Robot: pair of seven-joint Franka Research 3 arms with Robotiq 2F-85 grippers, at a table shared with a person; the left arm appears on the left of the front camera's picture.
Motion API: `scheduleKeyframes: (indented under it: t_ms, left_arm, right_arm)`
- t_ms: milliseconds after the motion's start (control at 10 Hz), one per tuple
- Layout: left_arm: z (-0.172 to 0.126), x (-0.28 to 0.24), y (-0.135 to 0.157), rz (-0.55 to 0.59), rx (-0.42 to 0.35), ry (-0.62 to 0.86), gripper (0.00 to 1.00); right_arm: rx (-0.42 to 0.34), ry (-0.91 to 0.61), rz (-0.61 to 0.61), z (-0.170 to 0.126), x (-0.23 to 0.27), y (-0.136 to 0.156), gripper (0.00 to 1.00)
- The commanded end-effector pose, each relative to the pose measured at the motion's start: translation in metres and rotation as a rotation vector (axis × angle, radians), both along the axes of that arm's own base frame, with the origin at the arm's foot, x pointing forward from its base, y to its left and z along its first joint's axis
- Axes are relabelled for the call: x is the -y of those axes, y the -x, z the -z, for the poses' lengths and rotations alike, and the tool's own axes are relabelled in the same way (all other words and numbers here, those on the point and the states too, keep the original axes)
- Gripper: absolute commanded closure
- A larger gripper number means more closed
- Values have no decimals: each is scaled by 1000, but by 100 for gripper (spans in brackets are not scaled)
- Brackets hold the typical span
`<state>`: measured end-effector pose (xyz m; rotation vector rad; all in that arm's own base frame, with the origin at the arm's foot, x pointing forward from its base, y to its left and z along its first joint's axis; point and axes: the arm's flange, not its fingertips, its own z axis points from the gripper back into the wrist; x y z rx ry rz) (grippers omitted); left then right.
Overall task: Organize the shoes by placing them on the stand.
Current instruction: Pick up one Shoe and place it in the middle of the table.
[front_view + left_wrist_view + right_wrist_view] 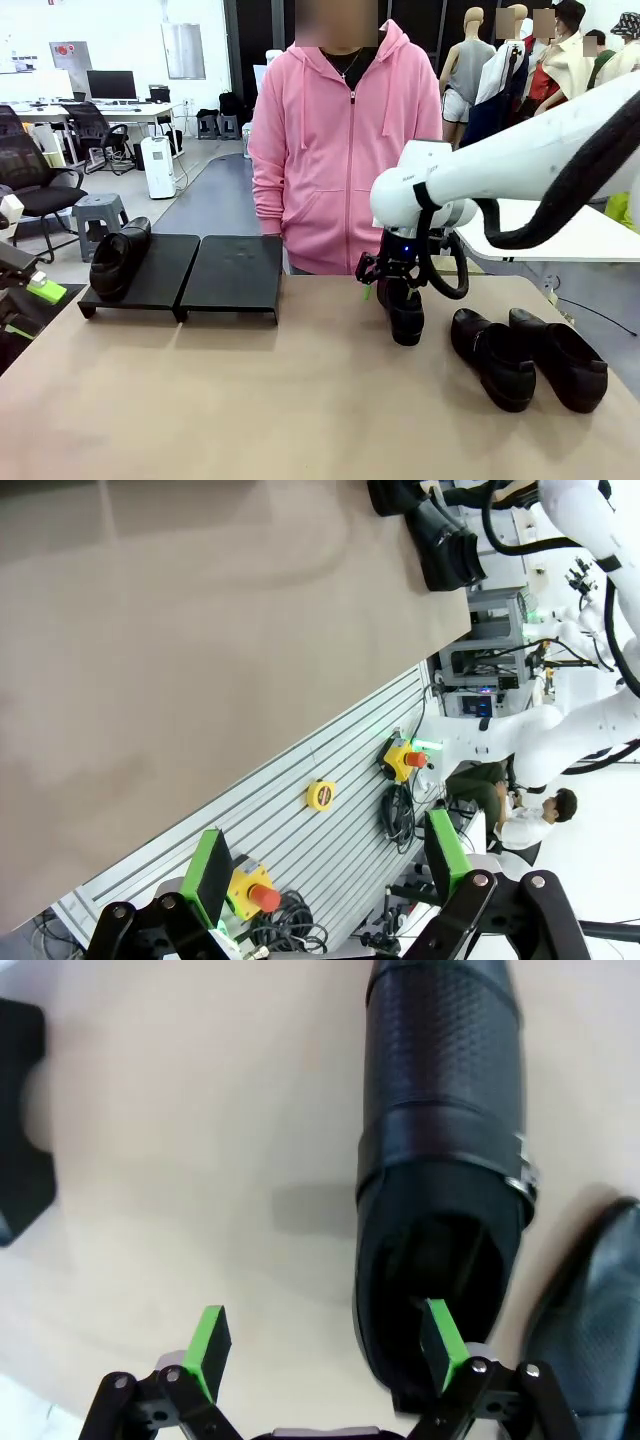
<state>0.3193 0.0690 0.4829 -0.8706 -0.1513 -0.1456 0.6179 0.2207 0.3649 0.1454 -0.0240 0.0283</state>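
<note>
**Desk:** At the centre of the front view we see the right gripper (393,283) hanging over a black loafer (406,318). The loafer stands on the table (300,410), heel toward the frame's lower edge, in front of a person in a pink hoodie (345,150). Is it gripping?

**Field:** No. In the right wrist view we see the jaws spread wide. One green pad (440,1330), at lower right, sits at the loafer's mouth. The other pad (210,1345), at lower left, hangs over bare tabletop, clear of the leather. Nothing is held.

**Desk:** And the other shoes?

**Field:** At the right of the front view we see a second loafer (490,358) and a third loafer (560,358) lying side by side on the table. The stand (235,275), two black sloped platforms set edge to edge, sits at centre left. A fourth loafer (118,260) rests on the left half of its left platform.

**Desk:** The other arm?

**Field:** In the left wrist view we see the left gripper (328,865) at the bottom edge, its green pads wide apart with nothing between them. It hangs past the table's edge, above a grey slatted panel (300,830).
</note>
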Motion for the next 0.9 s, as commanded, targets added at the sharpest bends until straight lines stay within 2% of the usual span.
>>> scheduleKeyframes:
  t_ms: [0, 100, 200, 300, 800]
  left_arm:
    - [0, -2, 1, 10, 9, 4, 0]
    - [0, -2, 1, 10, 9, 4, 0]
    - [0, -2, 1, 10, 9, 4, 0]
    - [0, -2, 1, 10, 9, 4, 0]
    - [0, -2, 1, 10, 9, 4, 0]
  right_arm:
    - [-15, 42, 66, 20, -8, -19, 0]
    - [-10, 25, 48, 30, -12, -20, 0]
    - [1, -22, 42, 34, -13, -15, 43]
    - [8, -36, 23, 32, -12, -11, 100]
    - [7, -46, 48, 26, -8, -2, 100]
